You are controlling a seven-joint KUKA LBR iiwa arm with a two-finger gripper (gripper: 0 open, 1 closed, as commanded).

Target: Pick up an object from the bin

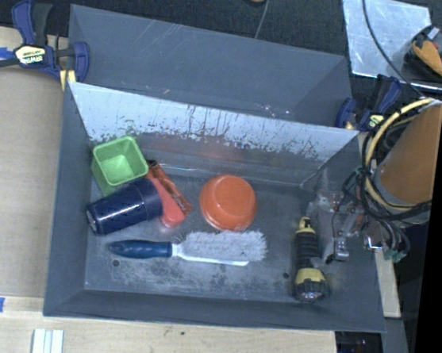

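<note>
Grey bin point(217, 75), dark speckling at twelve o'clock. Green cup point(119, 163) at ten; navy cup point(123, 208) at nine; orange bowl point(228, 202) central; blue-handled, white-bristled brush point(188, 248) at six; black-and-yellow tool point(308, 264) at four.

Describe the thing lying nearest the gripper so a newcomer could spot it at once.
Go to the right end of the grey bin, where the gripper is. Beside it on the floor lies a stubby black tool with yellow marks. Nothing else is black and yellow; the orange bowl and white-bristled brush lie further left.
</note>
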